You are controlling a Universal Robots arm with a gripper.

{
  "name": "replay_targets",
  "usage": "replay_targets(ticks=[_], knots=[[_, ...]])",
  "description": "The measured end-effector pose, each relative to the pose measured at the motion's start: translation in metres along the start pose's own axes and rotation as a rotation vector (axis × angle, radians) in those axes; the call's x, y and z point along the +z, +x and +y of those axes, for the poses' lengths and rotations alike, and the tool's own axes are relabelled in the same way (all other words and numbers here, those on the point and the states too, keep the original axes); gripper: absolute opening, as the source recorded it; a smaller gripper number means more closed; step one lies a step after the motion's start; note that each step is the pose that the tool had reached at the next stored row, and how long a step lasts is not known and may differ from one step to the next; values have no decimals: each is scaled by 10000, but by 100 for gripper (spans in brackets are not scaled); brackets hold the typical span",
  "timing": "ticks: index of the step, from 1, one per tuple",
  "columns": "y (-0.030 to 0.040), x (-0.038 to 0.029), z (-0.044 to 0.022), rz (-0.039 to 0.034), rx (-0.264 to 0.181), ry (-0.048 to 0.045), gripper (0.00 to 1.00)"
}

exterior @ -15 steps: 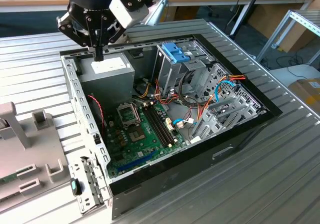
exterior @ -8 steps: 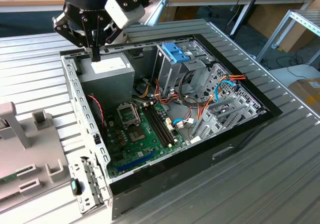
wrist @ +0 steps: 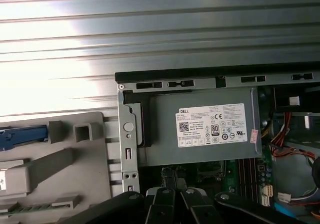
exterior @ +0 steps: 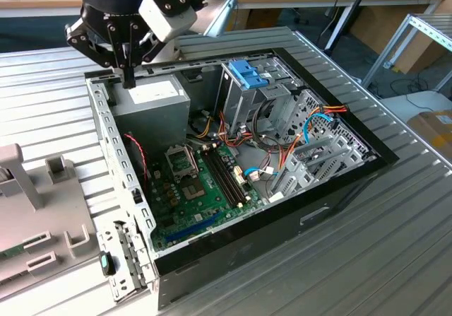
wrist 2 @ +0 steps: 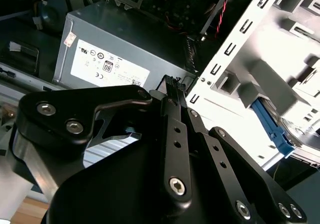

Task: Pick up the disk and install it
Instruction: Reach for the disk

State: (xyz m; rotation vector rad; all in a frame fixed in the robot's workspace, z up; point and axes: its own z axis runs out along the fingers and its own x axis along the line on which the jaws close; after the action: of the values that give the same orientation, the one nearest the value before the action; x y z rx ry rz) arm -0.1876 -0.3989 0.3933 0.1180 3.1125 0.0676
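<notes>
Step in hand: approach for the pick. The disk is not yet grasped.

Gripper (exterior: 129, 81): we see it above the rear corner of the open case (exterior: 311, 206), over the power supply (exterior: 152, 97) and apart from it. In both wrist views the fingers (wrist 2: 172, 114) lie pressed together at the tips with nothing between them, so the grip is empty.

Disk (wrist: 22, 136): we take the blue rail lying in the grey fixture (wrist: 85, 184) to be its carrier. The fixture stands on the ribbed table (exterior: 381, 259) just beside the case, on the exterior view's left. The second wrist view shows a blue rail (wrist 2: 274, 131) seated in a slot of that fixture. We cannot make out the drive body clearly in either wrist view. The disk lies well apart from the gripper, outside the case.

Install site, as we judge it: the silver cage (exterior: 244, 107) inside the case, with its fixed blue latch (exterior: 247, 75) on top. Loose cables hang near it.

What the next move calls for, in our judgement:
- The fingers must open before any grasp, since they are now shut.
- The gripper needs to be carried sideways off the case and over the fixture, clearing the case wall.
- The jaws should be squared to the rail or handle, because the disk sits snug in its slot.
</notes>
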Motion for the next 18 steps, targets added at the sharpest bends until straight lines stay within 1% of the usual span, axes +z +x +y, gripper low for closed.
replay_targets(ticks=[11, 18], knots=[[86, -2, -6, 0, 0, 0, 11], [181, -5, -14, 0, 0, 0, 11]])
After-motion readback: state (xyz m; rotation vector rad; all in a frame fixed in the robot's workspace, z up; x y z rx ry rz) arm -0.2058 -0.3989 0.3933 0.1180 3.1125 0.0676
